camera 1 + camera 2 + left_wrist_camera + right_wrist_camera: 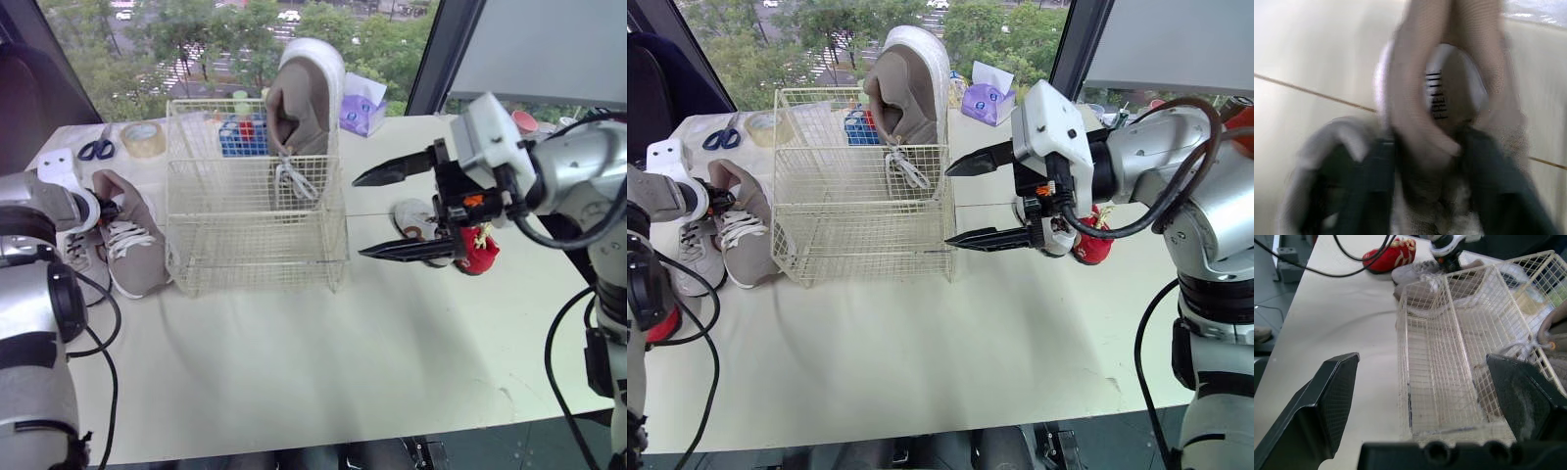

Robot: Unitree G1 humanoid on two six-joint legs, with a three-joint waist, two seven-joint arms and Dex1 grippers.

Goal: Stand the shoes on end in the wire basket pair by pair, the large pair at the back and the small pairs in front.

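The wire basket [245, 245] sits mid-surface with one large taupe sneaker [304, 98] already standing on end in it, heel up and toe down, toward the basket's one o'clock corner; that back spot suits the large pair and leaves the front free for the small ones. Its mate, the second taupe sneaker [132, 245], lies on the surface [294, 362] at the basket's nine o'clock, just beside the wire wall; the left tool [104, 208] is clenched on that sneaker's collar, one finger inside the opening and one outside, a hold that should let the shoe hang toe-down for lowering in. A pale small shoe [76, 257] lies just beside it, farther toward nine o'clock. The right tool [358, 217] hovers at the basket's three o'clock, released and spread wide, grasping nothing, its fingertips close to the side wall; it looks placed to steady the basket. Behind it, at three o'clock, a small white shoe [413, 215] and a red shoe [478, 253] wait on the surface.
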